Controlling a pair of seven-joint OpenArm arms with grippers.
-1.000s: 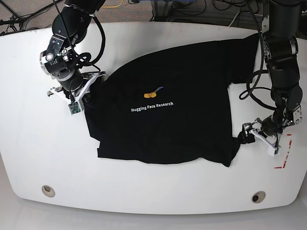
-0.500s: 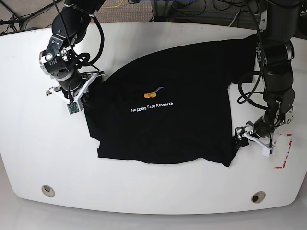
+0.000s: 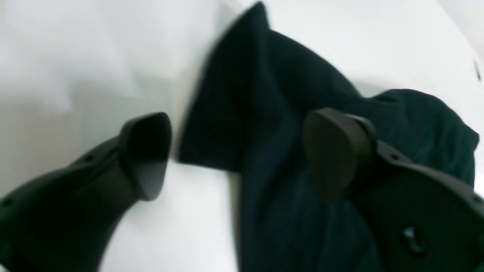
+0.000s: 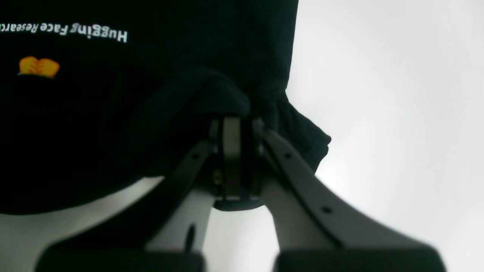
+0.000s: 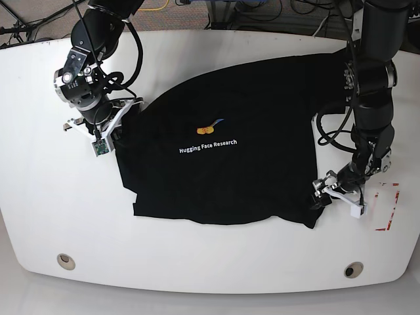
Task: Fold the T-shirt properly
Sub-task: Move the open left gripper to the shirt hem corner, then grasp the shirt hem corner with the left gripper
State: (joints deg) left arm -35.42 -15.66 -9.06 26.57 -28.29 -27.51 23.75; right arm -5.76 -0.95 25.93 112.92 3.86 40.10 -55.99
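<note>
We see the white table (image 5: 39, 197) carrying the black T-shirt (image 5: 249, 164), spread across its middle and right. Our right gripper (image 5: 111, 125) pinches the shirt's far-left edge, jaws closed on cloth. Our left gripper (image 3: 234, 158) stands wide, straddling the near-right corner fold.

Bare white table (image 5: 216, 252) is lying open along the near edge; the T-shirt (image 5: 262, 111) is seemingly covering the middle.
</note>
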